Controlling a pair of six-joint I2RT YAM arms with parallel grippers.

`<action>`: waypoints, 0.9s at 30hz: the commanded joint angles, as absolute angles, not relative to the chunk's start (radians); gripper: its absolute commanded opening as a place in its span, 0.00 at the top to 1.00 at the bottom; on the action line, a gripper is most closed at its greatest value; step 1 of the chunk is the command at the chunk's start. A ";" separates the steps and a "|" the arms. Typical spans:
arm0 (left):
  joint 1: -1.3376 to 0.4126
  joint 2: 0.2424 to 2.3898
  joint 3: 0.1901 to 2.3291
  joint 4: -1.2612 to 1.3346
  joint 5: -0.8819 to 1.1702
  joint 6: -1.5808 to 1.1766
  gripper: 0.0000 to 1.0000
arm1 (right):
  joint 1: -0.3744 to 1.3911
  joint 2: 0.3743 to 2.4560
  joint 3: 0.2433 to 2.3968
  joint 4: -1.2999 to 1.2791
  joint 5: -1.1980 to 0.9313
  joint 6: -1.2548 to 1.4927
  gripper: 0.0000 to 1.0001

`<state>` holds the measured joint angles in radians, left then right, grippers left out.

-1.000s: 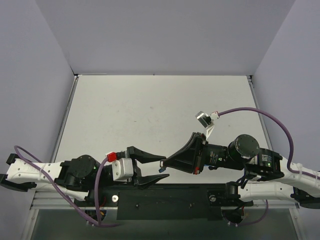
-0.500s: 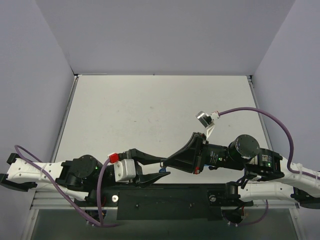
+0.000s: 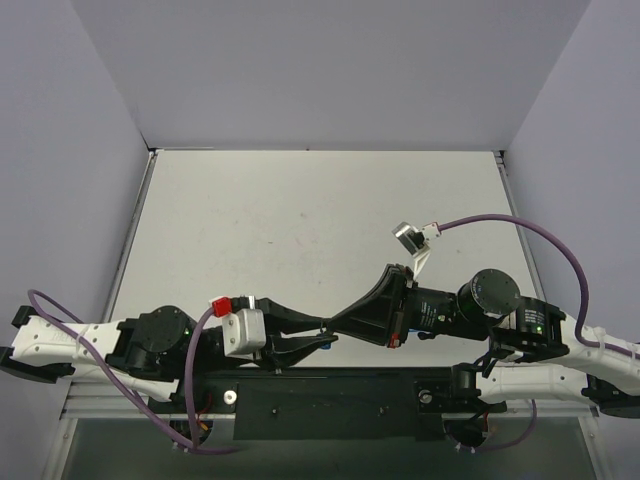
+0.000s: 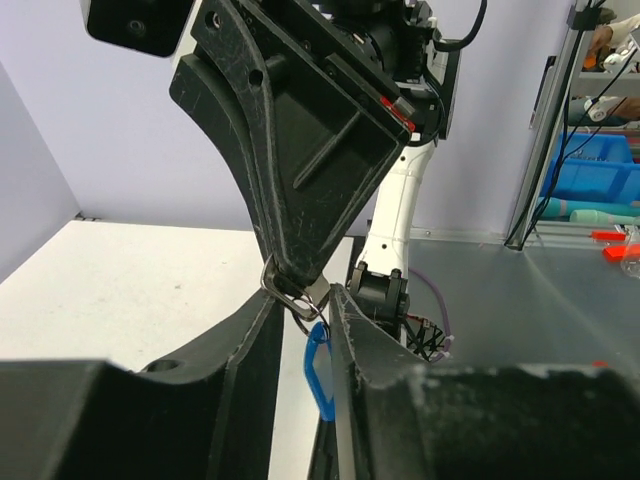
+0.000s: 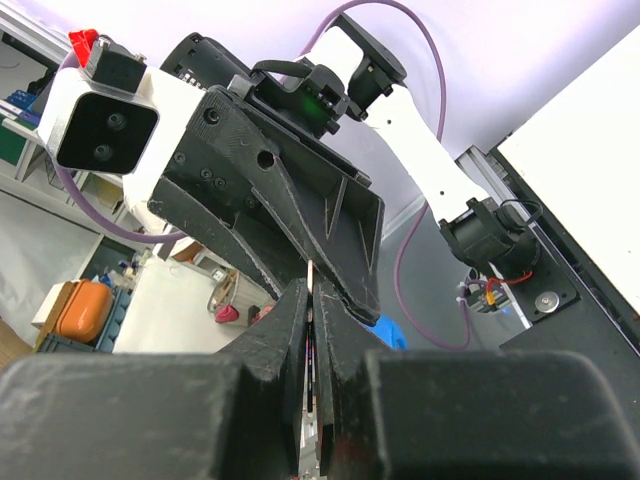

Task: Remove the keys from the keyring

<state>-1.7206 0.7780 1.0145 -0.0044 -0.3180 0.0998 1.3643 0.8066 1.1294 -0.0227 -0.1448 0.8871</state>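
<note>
In the left wrist view the keyring (image 4: 298, 300) hangs in the air, its blue tag (image 4: 320, 375) dangling between the black fingers (image 4: 262, 340) of my left gripper (image 4: 305, 300). Those fingers stand close together, still closing. From above, my right gripper (image 4: 295, 283) pinches the ring's top, where a silvery key (image 4: 318, 292) shows. In the right wrist view my right gripper (image 5: 312, 287) is shut on a thin flat key (image 5: 310, 273), with the blue tag (image 5: 392, 330) behind it. Seen from the top, the left gripper (image 3: 327, 332) and right gripper (image 3: 335, 322) meet tip to tip near the table's front edge.
The white table (image 3: 300, 220) is walled at the back and both sides. A black rail (image 3: 330, 400) runs along the near edge under both arms. The right wrist camera (image 3: 407, 238) and its purple cable (image 3: 500, 220) arch over the right half.
My left gripper's fingers have closed in from a wide spread toward the blue tag. The right gripper has stayed put.
</note>
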 commanded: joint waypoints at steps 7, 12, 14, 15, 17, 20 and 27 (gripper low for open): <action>-1.727 0.746 1.045 -0.035 -0.293 0.014 0.70 | 1.353 0.805 1.154 0.011 -0.135 0.881 1.00; -1.727 0.750 1.042 -0.031 -0.295 -0.058 0.72 | 1.355 0.810 1.149 0.003 -0.138 0.867 1.00; -1.727 0.756 1.046 -0.032 -0.308 -0.097 0.73 | 1.355 0.819 1.161 -0.043 -0.143 0.848 1.00; -1.727 0.758 1.052 -0.046 -0.308 -0.125 0.74 | 1.355 0.822 1.164 -0.054 -0.143 0.842 1.00; -1.727 0.764 1.062 -0.055 -0.311 -0.162 0.75 | 1.355 0.833 1.175 -0.075 -0.147 0.831 1.00; -1.727 0.770 1.068 -0.060 -0.330 -0.227 0.76 | 1.356 0.844 1.190 -0.077 -0.178 0.818 1.00; -1.727 0.761 1.071 -0.038 -0.350 -0.362 0.83 | 1.371 0.861 1.206 -0.080 -0.235 0.769 1.00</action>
